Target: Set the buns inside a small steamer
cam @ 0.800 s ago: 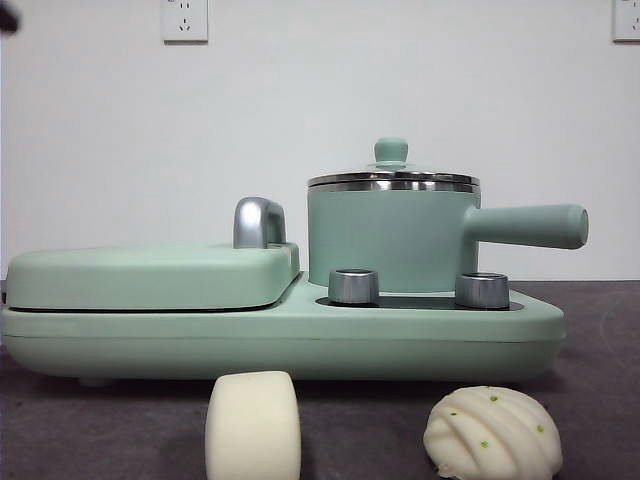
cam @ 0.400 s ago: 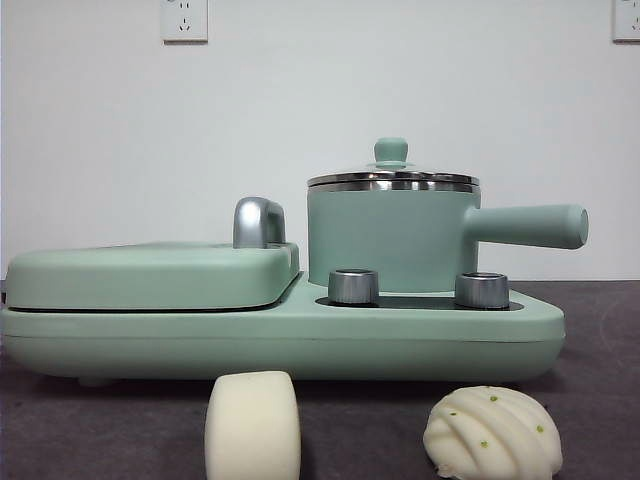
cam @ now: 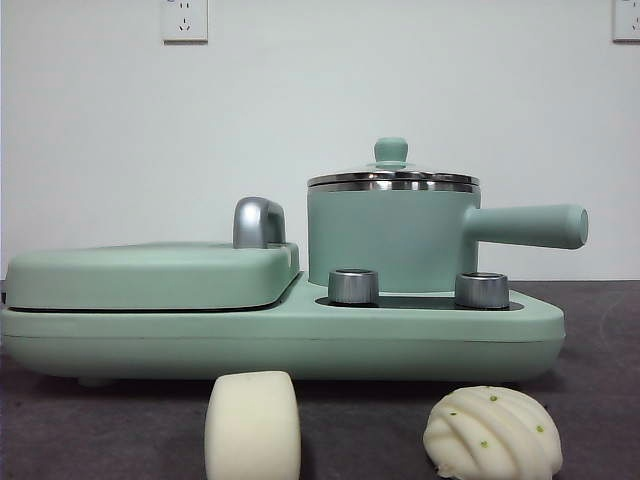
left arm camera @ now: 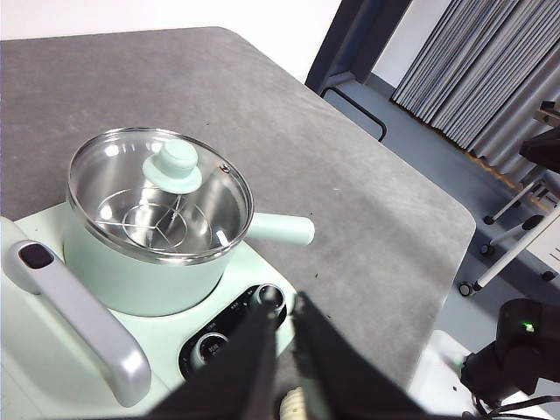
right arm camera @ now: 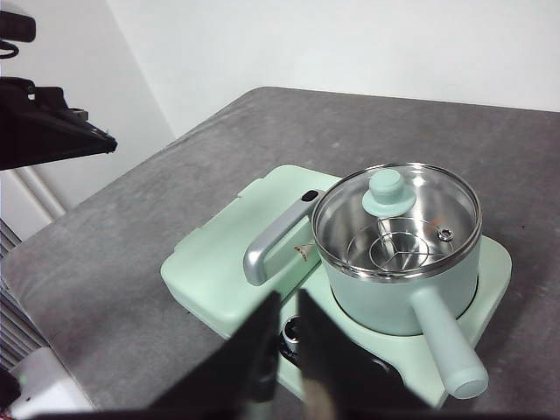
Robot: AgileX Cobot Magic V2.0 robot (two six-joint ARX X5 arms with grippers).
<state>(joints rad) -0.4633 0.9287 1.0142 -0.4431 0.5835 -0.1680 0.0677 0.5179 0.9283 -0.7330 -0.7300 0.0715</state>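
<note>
The small steamer (cam: pixel 390 240) is a mint-green pot with a steel rim and a long side handle (cam: pixel 530 225). It stands on the right of the appliance with its glass lid (cam: pixel 392 178) on. The smooth cream roll (cam: pixel 252 428) and the pleated bun with green specks (cam: pixel 492 432) lie on the table in front of the appliance. My left gripper (left arm camera: pixel 284 350) is shut and empty, high above the steamer (left arm camera: pixel 157 227). My right gripper (right arm camera: pixel 287 350) is shut and empty, high above the steamer (right arm camera: pixel 398 254). Neither gripper shows in the front view.
The flat green grill plate (cam: pixel 150 275) with its steel handle (cam: pixel 258 222) lies closed on the left of the appliance. Two steel knobs (cam: pixel 353 286) sit in front of the pot. The other arm (right arm camera: pixel 48 131) shows at the edge of the right wrist view.
A black arm tip at the front view's top left corner has moved out of view. The buns and the steamer have not moved.
</note>
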